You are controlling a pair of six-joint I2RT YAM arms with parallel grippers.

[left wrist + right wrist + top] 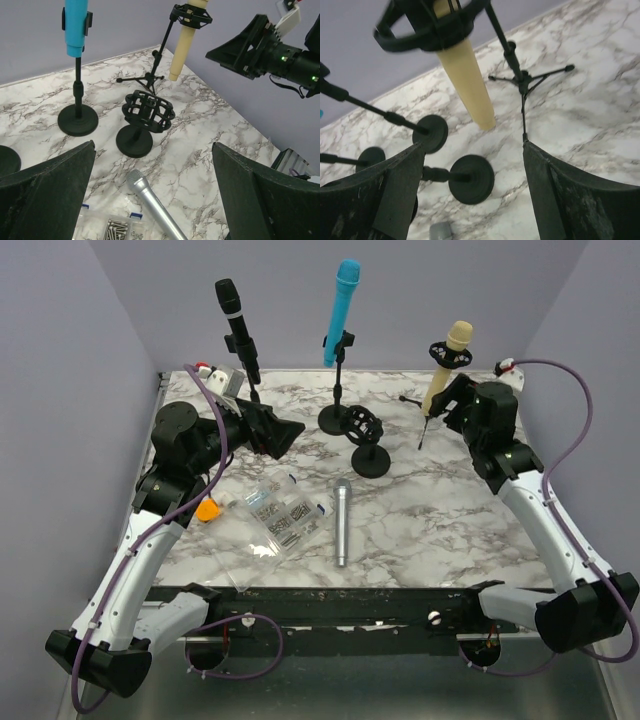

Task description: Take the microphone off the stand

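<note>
The cream microphone (465, 75) sits in the shock mount (427, 25) of the tripod stand (522, 82). Its long axis slants down toward the right gripper (471, 147), which waits near its lower end with jaws apart and empty. The left gripper (153, 146), also spread wide with nothing in it, is well apart, so the right arm is the nearer of the 2.

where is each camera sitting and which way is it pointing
top external: above and behind the bases, looking down on the table; left arm and right arm show
left wrist: on the left gripper, open, facing across toward the right arm
right wrist: on the right gripper, open, facing the cream microphone
shared: all three show that microphone
</note>
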